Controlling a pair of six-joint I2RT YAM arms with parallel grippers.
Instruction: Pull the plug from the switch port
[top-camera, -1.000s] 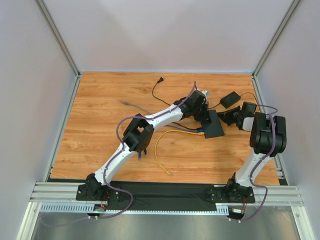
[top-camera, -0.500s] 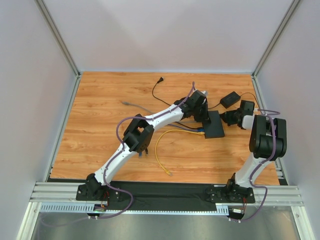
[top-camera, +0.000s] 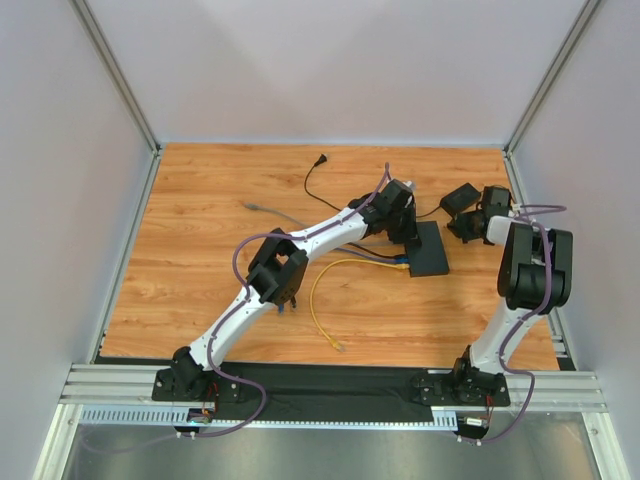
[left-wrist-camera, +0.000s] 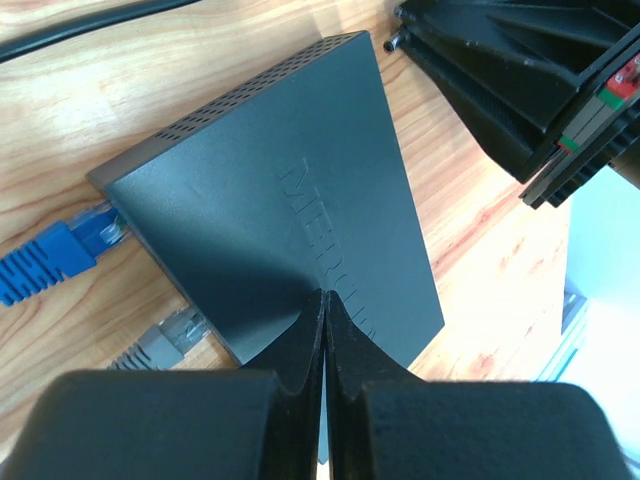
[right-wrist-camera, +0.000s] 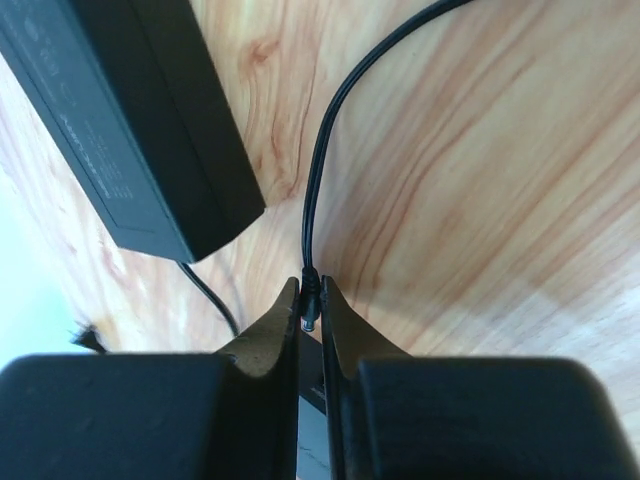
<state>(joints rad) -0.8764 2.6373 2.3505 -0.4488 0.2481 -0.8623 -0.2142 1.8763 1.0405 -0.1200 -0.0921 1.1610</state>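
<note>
left gripper (left-wrist-camera: 322, 300) is pressed together, tips down on the top face of the switch (left-wrist-camera: 300, 190), near its lower edge in the left wrist view. from above, i see the switch lying flat on the table (top-camera: 200, 250), right of centre. blue connector (left-wrist-camera: 50, 262) and grey connector (left-wrist-camera: 165, 342) sit in its ports at frame left. right gripper (right-wrist-camera: 308, 292) is pinching the plug (right-wrist-camera: 309, 312) of the thin black cord (right-wrist-camera: 330, 140), tip bare between the fingers. power adapter (right-wrist-camera: 130, 130) is upper left in that view. in the top view the right gripper is apart from the switch, just beside the adapter.
</note>
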